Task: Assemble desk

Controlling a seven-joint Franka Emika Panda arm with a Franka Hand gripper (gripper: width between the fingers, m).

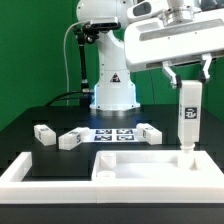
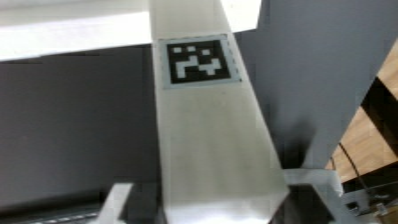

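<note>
white leg blocks (image 1: 43, 134) lie loose on the black table (image 1: 25, 137): two on the exterior view's left of the marker board (image 1: 113, 135), one just to its right. further right, the claw (image 1: 188, 80) is closed tight on one leg (image 1: 188, 115), held upright, its low end just above the tabletop panel (image 1: 140, 166) at the far corner.

The leg block (image 2: 210, 140) is filling the wrist view, blurring and running off the picture's edge, with the fingers (image 2: 121, 205) barely showing. In the exterior view, the border wall (image 1: 30, 170) is being cropped at the left and right edges.
</note>
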